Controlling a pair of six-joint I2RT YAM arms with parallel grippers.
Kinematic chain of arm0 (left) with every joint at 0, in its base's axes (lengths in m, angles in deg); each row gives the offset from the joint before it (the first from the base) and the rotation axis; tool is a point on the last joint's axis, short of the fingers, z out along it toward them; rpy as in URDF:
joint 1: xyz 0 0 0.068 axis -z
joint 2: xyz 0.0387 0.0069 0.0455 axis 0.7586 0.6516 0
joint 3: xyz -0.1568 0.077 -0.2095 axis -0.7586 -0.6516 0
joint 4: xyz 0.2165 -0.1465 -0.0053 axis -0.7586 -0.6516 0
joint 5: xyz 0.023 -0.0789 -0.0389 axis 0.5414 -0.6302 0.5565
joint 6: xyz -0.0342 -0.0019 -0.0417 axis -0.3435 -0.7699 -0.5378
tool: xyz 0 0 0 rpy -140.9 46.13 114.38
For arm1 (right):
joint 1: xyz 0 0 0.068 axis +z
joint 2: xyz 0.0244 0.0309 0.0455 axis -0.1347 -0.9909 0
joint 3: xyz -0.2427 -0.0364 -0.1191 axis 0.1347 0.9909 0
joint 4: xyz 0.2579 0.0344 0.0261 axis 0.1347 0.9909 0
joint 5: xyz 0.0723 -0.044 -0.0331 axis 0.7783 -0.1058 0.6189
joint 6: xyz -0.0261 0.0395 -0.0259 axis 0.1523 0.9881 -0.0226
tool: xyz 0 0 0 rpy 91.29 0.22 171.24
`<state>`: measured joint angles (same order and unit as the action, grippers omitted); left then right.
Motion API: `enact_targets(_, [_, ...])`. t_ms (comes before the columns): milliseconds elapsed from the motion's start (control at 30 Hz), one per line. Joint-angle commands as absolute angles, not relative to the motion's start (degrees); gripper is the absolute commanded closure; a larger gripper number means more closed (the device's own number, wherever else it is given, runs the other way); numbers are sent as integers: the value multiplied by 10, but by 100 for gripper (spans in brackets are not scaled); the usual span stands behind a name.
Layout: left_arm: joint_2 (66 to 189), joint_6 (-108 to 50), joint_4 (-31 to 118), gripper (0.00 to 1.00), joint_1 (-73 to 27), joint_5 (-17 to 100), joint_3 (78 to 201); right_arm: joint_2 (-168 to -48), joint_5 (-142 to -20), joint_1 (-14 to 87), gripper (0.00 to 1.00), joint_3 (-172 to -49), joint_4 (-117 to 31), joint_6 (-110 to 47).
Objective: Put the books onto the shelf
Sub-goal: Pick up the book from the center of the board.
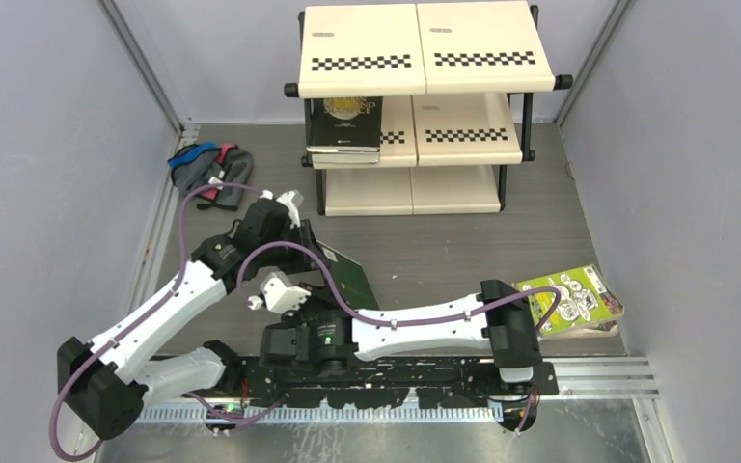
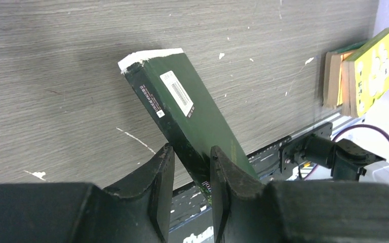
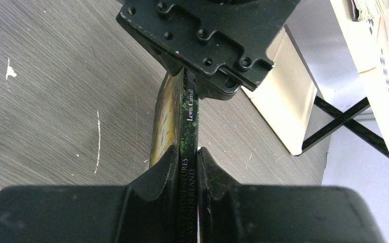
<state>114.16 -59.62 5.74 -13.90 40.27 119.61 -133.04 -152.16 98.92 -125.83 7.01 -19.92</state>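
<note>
A dark green book (image 1: pixel 352 275) stands tilted above the table, held between both arms. My right gripper (image 3: pixel 186 154) is shut on its spine (image 3: pixel 188 116) at the near end. The left gripper (image 2: pixel 191 152) straddles the far end of the same book (image 2: pixel 182 101). One finger lies against the cover, and the gripper is closed on the book. A black book (image 1: pixel 345 123) lies on the middle tier of the shelf (image 1: pixel 425 48). A lime green book (image 1: pixel 574 299) lies on top of others at the right edge.
A grey-blue cloth bundle (image 1: pixel 210 172) lies at the back left by the wall. The shelf's lower boards (image 3: pixel 283 91) stand just beyond the held book. A metal rail (image 1: pixel 598 371) runs along the near edge. Grey walls close in both sides.
</note>
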Motion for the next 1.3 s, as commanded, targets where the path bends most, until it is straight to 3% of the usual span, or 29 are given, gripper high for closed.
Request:
enact_targets(0, [1109,-620,116,100,-132,435,1176,-1306,-1595,993,99,-1281,54,-171])
enact_targets(200, [1102,-650,132,100,-132,456,1162,-1297,-1607,993,95,-1265,56,-142])
enact_targets(667, [1106,-697,161,100,-132,532,1119,-1273,-1602,981,47,-1215,45,-103])
enact_targets(1067, [1108,-699,161,100,-133,567,1116,-1200,-1549,982,39,-1123,-16,-76])
enact_targets(1267, [1121,-698,161,100,-135,570,1124,-1151,-1524,1033,34,-1058,-67,-88])
